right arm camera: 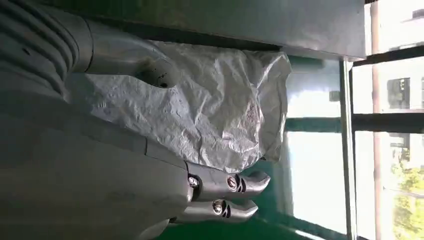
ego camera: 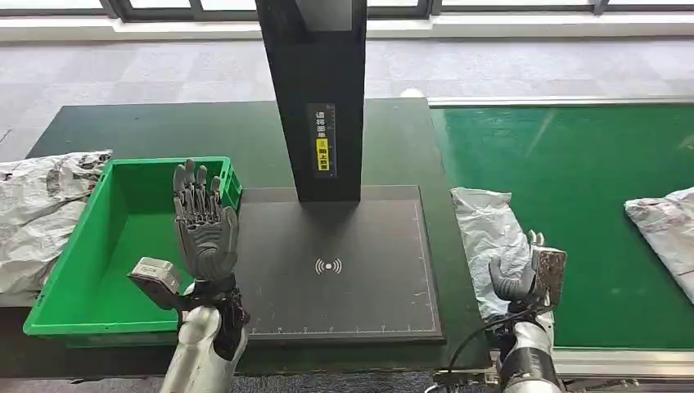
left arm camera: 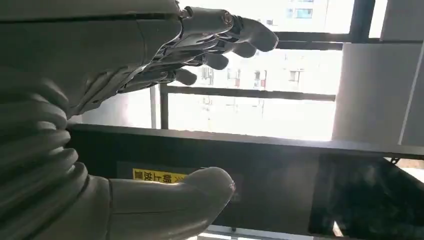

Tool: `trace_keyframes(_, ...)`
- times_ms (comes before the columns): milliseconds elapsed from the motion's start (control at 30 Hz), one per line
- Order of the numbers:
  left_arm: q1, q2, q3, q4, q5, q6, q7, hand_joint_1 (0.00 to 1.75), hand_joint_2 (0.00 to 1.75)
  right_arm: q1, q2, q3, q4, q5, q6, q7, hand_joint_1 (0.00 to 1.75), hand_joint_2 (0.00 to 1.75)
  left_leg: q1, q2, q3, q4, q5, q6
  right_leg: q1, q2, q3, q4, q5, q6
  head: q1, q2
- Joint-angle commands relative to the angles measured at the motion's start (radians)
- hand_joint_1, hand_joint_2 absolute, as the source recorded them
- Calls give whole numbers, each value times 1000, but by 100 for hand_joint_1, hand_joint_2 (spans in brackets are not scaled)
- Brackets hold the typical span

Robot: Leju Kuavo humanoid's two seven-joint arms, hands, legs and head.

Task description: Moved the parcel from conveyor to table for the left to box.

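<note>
The right hand point(ego camera: 524, 277) covers the near end of the parcel point(ego camera: 488, 237), and the picture's right edge cuts off a second parcel point(ego camera: 667, 221) on the conveyor point(ego camera: 573, 164).

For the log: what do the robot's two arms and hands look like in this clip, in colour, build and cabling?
Both forearms are silver metal. The left hand is dark grey with segmented fingers, and a grey boxy module sits at its wrist. The right hand is grey, with a dark band and a black cable at the wrist. In the wrist views each hand shows a grey ribbed cover, a thick grey thumb and metallic finger parts.
</note>
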Motion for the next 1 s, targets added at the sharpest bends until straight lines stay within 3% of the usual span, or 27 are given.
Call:
trace_keyframes(33, 68, -60, 49, 28, -4, -11, -21, 0, 175, 11, -34, 146, -10, -17, -8, 3, 0, 175, -1, 7, 5, -2, -1, 2, 0, -2, 4, -3, -1, -1, 0, 0)
trace_keyframes(133, 71, -60, 44, 31, -9, -8, -21, 0, 175, 20, -48, 181, -1, -59, -34, 3, 0, 175, -1, 6, 4, -2, -1, 2, 0, -2, 3, -2, -1, -1, 0, 0)
trace_keyframes(233, 69, -60, 41, 37, -11, -3, -21, 0, 175, -16, -79, 186, 148, -10, -133, 4, 0, 175, -1, 8, 6, -3, -2, 2, 1, -2, 5, -3, -1, -1, 0, 0)
trace_keyframes(367, 69, -60, 41, 37, -11, -2, -21, 0, 175, -18, -80, 184, 158, -7, -138, 3, 0, 175, 0, 5, 4, -1, -1, 1, 1, 0, 3, -2, 0, 0, 0, 0)
trace_keyframes(400, 69, -60, 36, 40, -9, 13, -21, 0, 175, -29, -93, 247, 221, 178, -374, 233, 0, 175, -1, 7, 6, -2, -2, 2, 0, -1, 5, -3, -1, -1, 0, 0)
trace_keyframes(467, 74, -60, 29, 37, -5, 25, -21, 0, 175, -30, -96, 280, 243, 291, -443, 357, 0, 175, -1, 5, 3, -1, -1, 1, 0, 0, 3, -2, 0, 0, 0, 0)
trace_keyframes(533, 80, -60, 29, 30, -5, 26, -21, 0, 175, -38, -96, 288, 252, 318, -455, 389, 0, 175, -1, 10, 6, -2, -2, 2, 1, 1, 5, -3, 0, -1, 0, 0)
trace_keyframes(633, 89, -60, 31, 18, -4, 31, -21, 0, 175, -48, -94, 288, 259, 349, -454, 412, 0, 175, -1, 5, 3, -1, -1, 1, 0, 0, 2, -1, 0, -1, 0, 0)
trace_keyframes(733, 96, -60, 33, 3, 0, 42, -21, 0, 175, -57, -92, 296, 270, 373, -450, 440, 0, 175, -1, 12, 8, -3, -3, 3, 1, 0, 6, -4, -1, -1, 0, 0)
trace_keyframes(967, 107, -60, 27, -11, 1, 48, -21, 0, 175, -62, -90, 307, 281, 399, -416, 463, 0, 175, -1, 4, 3, -1, -1, 1, 0, -1, 3, -1, 0, 0, 0, 0)
trace_keyframes(1000, 111, -60, 25, -16, 1, 49, -21, 0, 175, -62, -90, 318, 286, 425, -387, 487, 0, 175, -1, 8, 5, -2, -2, 2, 1, -1, 5, -3, -1, -1, 0, 0)
